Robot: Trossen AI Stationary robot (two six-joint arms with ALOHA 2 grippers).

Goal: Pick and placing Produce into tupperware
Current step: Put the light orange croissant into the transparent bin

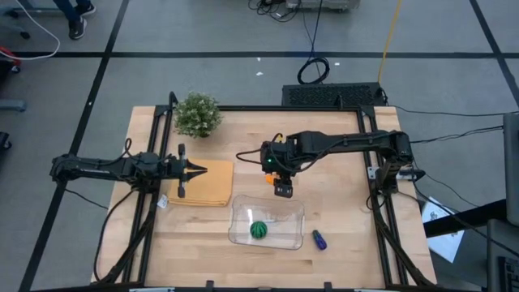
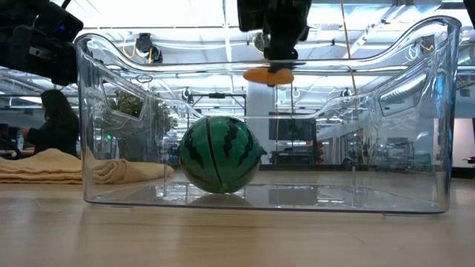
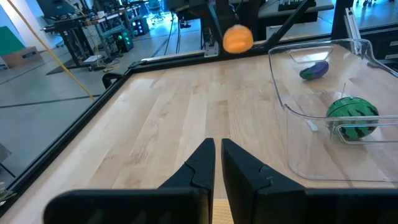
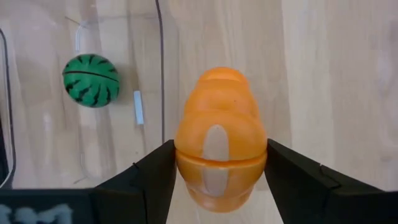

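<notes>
The right hand (image 1: 282, 189) hung above the worktop (image 1: 340, 243), just beyond the far rim of the tupperware (image 1: 288, 217), its fingers clamped on either side of the orange oval (image 4: 219, 160). Down in the clear tupperware the green striped ball (image 1: 258, 230) sat on the floor of the container. The blue-purple piece (image 1: 319, 239) lay on the bare wood just outside the tupperware's right end. Over on the left, the left hand (image 1: 198, 170) waited above the tan pad (image 1: 203, 185), fingers pressed together with nothing between them. A small potted plant (image 1: 197, 114) stood at the back.
</notes>
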